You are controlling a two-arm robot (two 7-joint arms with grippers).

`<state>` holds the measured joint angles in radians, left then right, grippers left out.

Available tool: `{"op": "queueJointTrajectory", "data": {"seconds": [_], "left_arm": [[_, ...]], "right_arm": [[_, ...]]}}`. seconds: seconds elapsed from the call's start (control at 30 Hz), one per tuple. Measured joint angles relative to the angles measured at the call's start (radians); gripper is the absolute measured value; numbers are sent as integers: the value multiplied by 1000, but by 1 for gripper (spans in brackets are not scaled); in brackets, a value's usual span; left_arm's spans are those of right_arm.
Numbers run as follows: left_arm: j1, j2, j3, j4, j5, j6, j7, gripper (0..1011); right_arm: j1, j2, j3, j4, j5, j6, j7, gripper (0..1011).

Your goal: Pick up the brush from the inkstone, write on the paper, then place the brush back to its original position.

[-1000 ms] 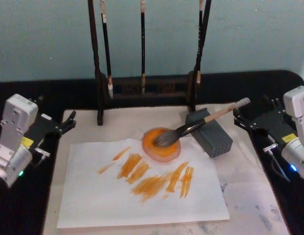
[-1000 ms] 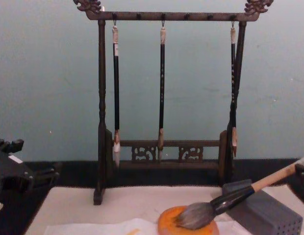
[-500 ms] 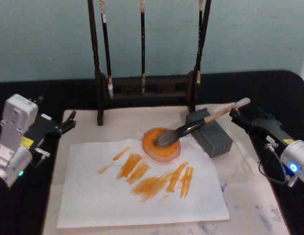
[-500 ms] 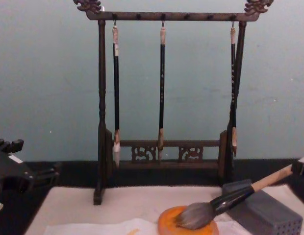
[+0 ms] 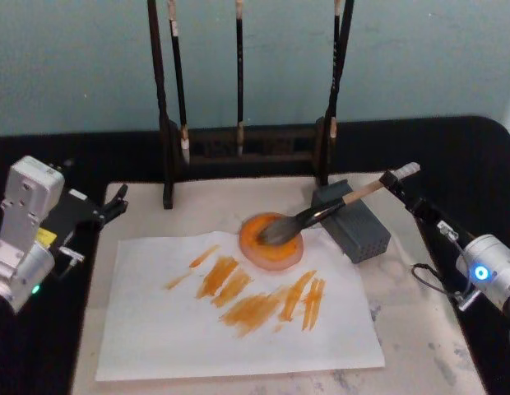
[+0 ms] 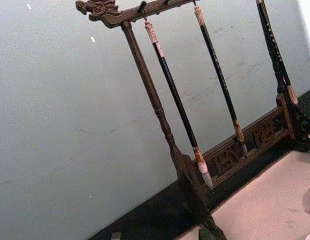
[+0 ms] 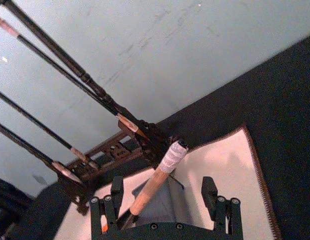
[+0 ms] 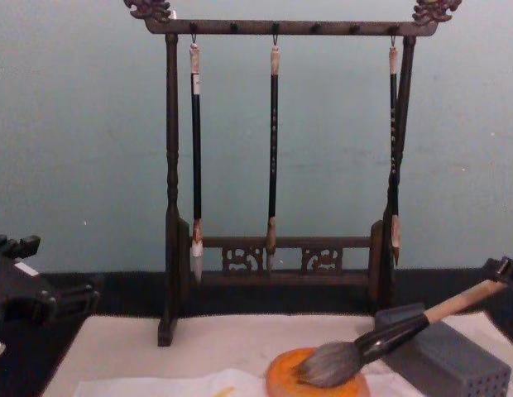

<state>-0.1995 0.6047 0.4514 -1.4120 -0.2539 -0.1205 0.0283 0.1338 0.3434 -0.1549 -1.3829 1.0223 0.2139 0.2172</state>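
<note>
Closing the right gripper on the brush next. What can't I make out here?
Right wrist view: the brush lies between the fingers of the open right gripper, but its bristles are hidden under the gripper's body.
Chest view: the bottom edge cuts off the inkstone and the paper.
Head view: gripper-to-handle contact is too small to tell.
The left gripper sits parked by the mat's left edge.

Black table (image 5: 452, 156), cream mat (image 5: 419, 329) on top (holding paper (image 5: 173, 329), grey block (image 5: 366, 234), brush rack (image 5: 247, 152); inkstone (image 5: 275, 257) at paper's far edge)
</note>
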Motion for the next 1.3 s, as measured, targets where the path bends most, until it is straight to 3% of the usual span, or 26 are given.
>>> {"op": "queueJointTrajectory", "data": {"seconds": [0.17,0.73,1.3], "left_arm": [[0,0,0,0,0,0,0,1001],[0,0,0,0,0,0,0,1001],[0,0,0,0,0,0,0,1001]], "right_arm": [[19,-31,5,30,51,3,-18,1000],[117,-100,-18,172,136,-26,-31,1000],[105,-95,-47,156,179,-51,-45,1000]]}}
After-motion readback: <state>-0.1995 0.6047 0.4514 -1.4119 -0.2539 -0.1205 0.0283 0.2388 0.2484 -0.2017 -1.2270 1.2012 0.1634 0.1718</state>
